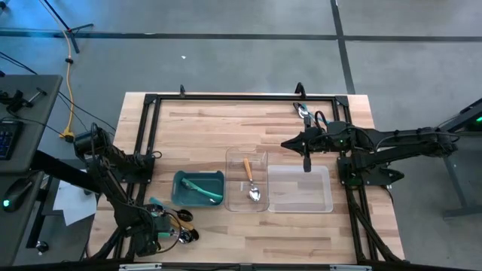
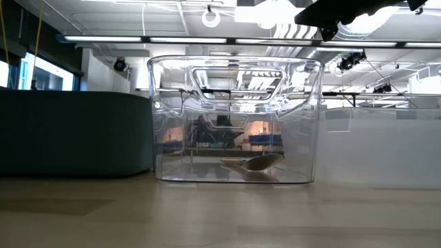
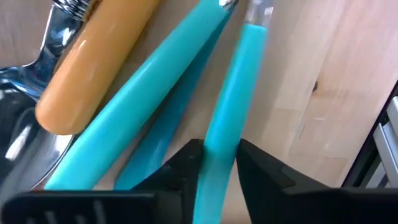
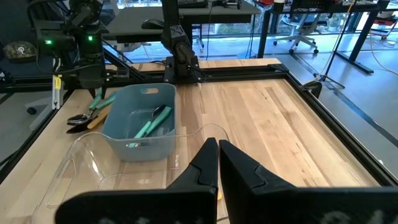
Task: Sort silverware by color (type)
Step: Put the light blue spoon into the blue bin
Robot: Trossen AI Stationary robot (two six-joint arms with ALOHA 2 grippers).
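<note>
While the wooden table (image 1: 203, 124) carries everything, three containers sit in a row toward its front edge: a teal bin (image 1: 199, 188) holding teal-handled utensils (image 4: 151, 124), a clear tray (image 1: 248, 179) with one orange-handled spoon (image 1: 250, 179), and a second clear tray (image 1: 300, 188) toward the right edge. A few more pieces of silverware (image 1: 175, 223) lie loose at the front left corner, with another small cluster (image 1: 304, 112) near the back edge. At the front left corner the left hand (image 3: 217, 165) has its fingers on either side of a teal handle (image 3: 233, 106), pressing against it. Above the right tray, the right hand (image 4: 217, 163) hangs closed and empty.
</note>
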